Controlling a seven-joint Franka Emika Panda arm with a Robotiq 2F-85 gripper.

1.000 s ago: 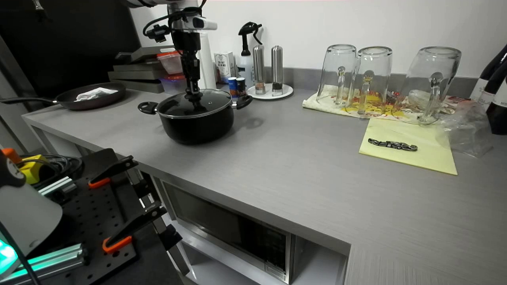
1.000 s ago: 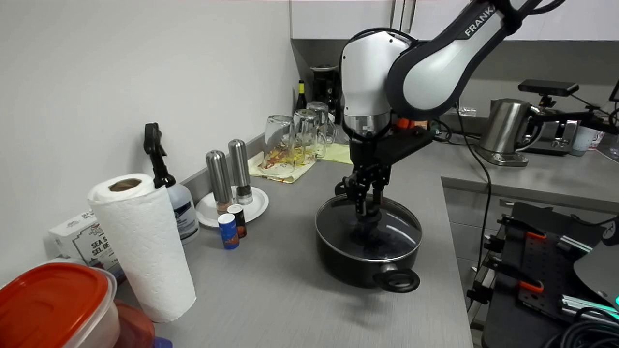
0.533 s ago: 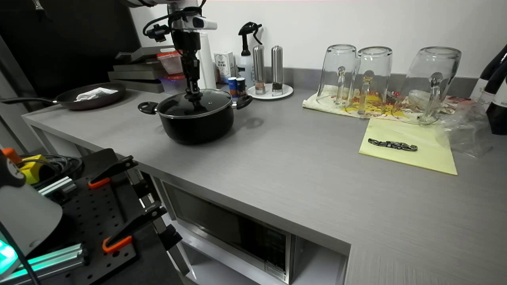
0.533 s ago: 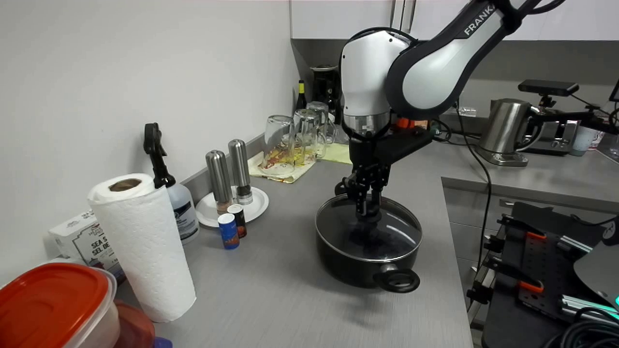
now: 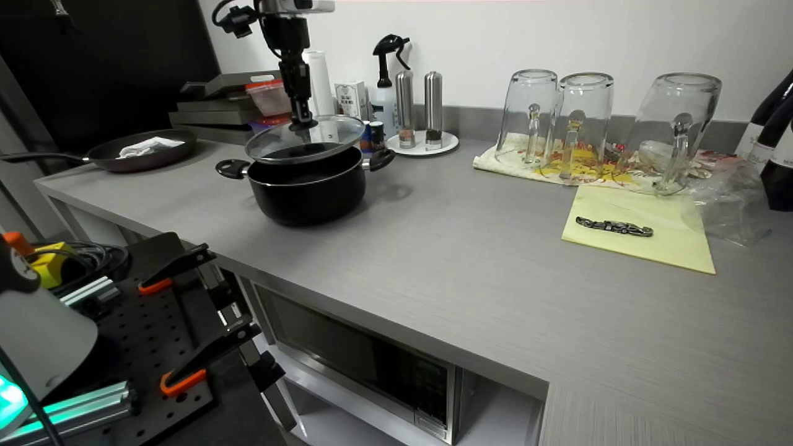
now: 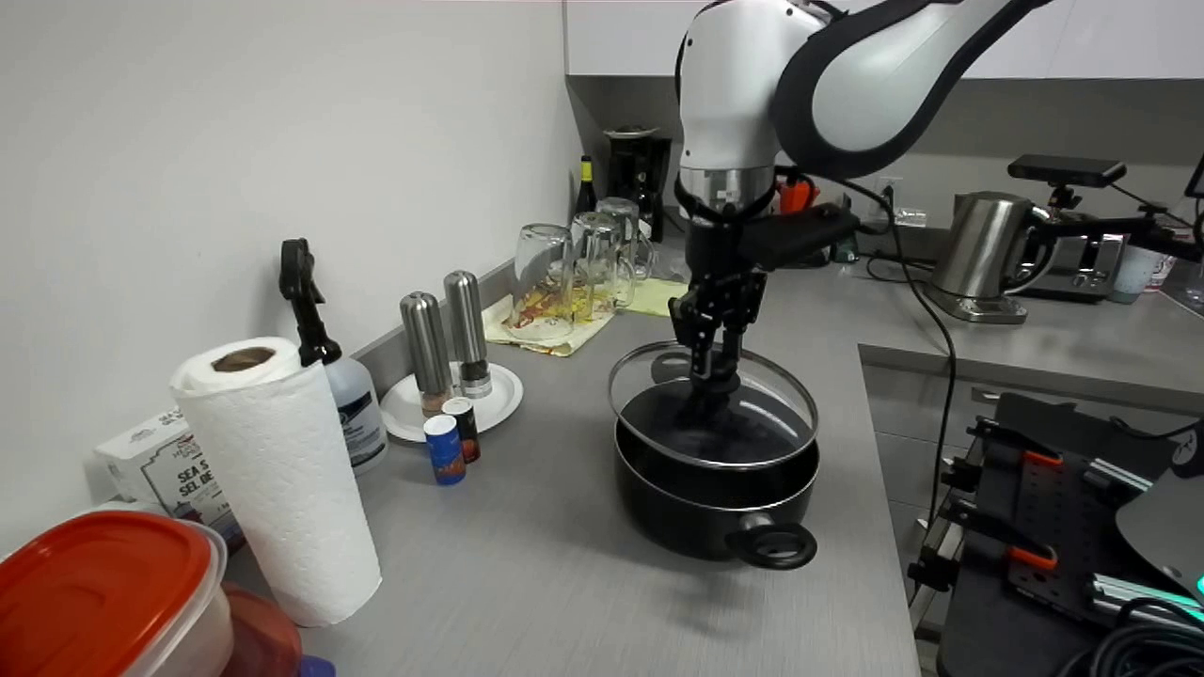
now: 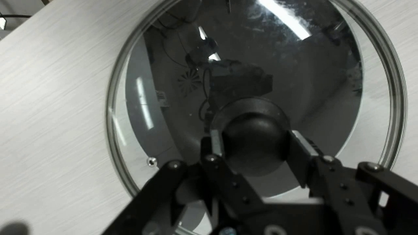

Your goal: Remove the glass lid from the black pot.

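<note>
The glass lid point(image 6: 752, 428) is up over the black pot point(image 5: 310, 201), apart from its rim in both exterior views and above its mouth; whether it hangs quite level I can't tell. My tool point(image 7: 258, 143) pinches the black centre knob point(image 7: 254, 155), pads pressed in from both sides with only the knob between them. I expect stiff, breakable glass with some weight in it, and a smooth knob that could let the lid swivel or slip, so this centred hold on the knob seems the right one, with no jerks. Next, I judge, it needs a little more height, then a sideways carry over the pot's side handles point(image 5: 382, 158). Toward the wall, the paper towel roll point(image 6: 273, 480), spray bottle point(image 6: 356, 409), small shakers point(image 6: 445, 456) and two mills point(image 6: 426, 348) on a white plate point(image 6: 506, 402) crowd the desk point(image 6: 527, 564), so I'd steer wide of them. Farther along stand three upturned glass mugs point(image 5: 523, 124), fragile too; a frying pan point(image 5: 124, 164) lies on the pot's opposite side.
</note>
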